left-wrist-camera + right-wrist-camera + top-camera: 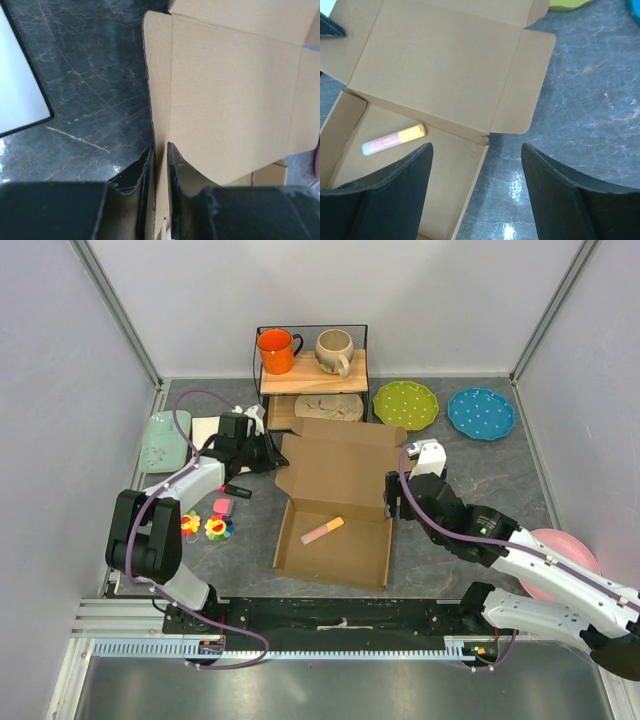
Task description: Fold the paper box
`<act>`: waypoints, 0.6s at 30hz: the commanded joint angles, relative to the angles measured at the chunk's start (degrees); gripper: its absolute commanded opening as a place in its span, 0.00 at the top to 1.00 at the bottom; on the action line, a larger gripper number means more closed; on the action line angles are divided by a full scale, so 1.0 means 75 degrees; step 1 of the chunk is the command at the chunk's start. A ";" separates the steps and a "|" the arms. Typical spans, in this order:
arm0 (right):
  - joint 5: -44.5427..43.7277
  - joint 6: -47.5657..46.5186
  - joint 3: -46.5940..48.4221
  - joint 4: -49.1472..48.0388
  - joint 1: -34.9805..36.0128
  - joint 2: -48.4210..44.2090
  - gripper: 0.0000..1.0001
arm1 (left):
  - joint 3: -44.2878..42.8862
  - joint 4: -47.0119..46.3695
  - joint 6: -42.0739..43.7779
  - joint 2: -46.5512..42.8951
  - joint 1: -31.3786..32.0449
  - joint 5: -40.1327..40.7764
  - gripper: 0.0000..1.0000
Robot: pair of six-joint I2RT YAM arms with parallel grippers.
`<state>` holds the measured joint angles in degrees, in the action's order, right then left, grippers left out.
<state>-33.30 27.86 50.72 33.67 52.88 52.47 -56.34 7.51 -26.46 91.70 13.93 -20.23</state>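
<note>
The paper box (338, 475) lies open at the centre of the bench (480, 470), its lid laid back toward 12 o'clock and an orange-capped marker (322, 530) loose in the tray. At the box's 10 o'clock the left gripper (160, 147) is clenched on the lid's side flap (157, 75), a hold that looks meant to crease it upright. At 3 o'clock the right gripper (476, 146) hovers released above the tray's wall, grasping nothing, seemingly placed to steady that side or take the opposite flap.

No legible text or numbers; the faint print on the marker (394, 140) inside the paper box (340, 475) is unreadable.
</note>
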 commanded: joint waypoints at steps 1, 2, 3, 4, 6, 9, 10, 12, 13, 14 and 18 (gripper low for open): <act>-0.0703 -0.0386 0.0643 0.0198 -0.0078 0.0140 0.21 | 0.0408 -0.0708 0.0282 -0.0706 0.0052 -0.0642 0.81; -0.0821 -0.0374 0.0679 0.0233 -0.0206 0.0211 0.20 | 0.0526 -0.0789 0.0282 -0.0951 0.0087 -0.0631 0.85; -0.1007 -0.0340 0.0702 0.0280 -0.0312 0.0304 0.19 | 0.0887 -0.0964 0.0282 -0.1139 0.0111 -0.0585 0.87; -0.1067 -0.0316 0.0691 0.0280 -0.0464 0.0468 0.19 | 0.1122 -0.1337 0.0270 -0.1326 0.0146 -0.0514 0.90; -0.0753 -0.0339 0.0621 0.0164 -0.1142 0.0633 0.17 | 0.2009 -0.2341 0.0200 -0.2108 0.0298 -0.0140 0.97; 0.0336 -0.0503 0.0224 -0.0455 -0.1975 0.0797 0.15 | 0.3357 -0.4132 0.0013 -0.3059 0.0672 0.0609 0.98; 0.0512 -0.0538 0.0152 -0.0609 -0.2093 0.0890 0.15 | 0.3583 -0.4374 0.0024 -0.3225 0.0847 0.1029 0.98; 0.0620 -0.0585 0.0047 -0.0948 -0.2269 0.1066 0.14 | 0.4017 -0.4714 0.0164 -0.3530 0.0966 0.1325 0.98; 0.0654 -0.0597 0.0023 -0.1032 -0.2305 0.1241 0.14 | 0.4112 -0.4960 0.0222 -0.3624 0.1036 0.1477 0.98; 0.0597 -0.0585 0.0011 -0.1137 -0.2340 0.1335 0.14 | 0.4194 -0.5066 0.0351 -0.3706 0.1071 0.1583 0.98; 0.0339 -0.0562 -0.0572 -0.2071 -0.2340 0.1302 0.15 | 0.4674 -0.5781 0.0656 -0.4187 0.1247 0.1911 0.98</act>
<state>-30.63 24.34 49.95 27.09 35.53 62.81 -23.77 -24.23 -25.78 63.88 22.44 -11.38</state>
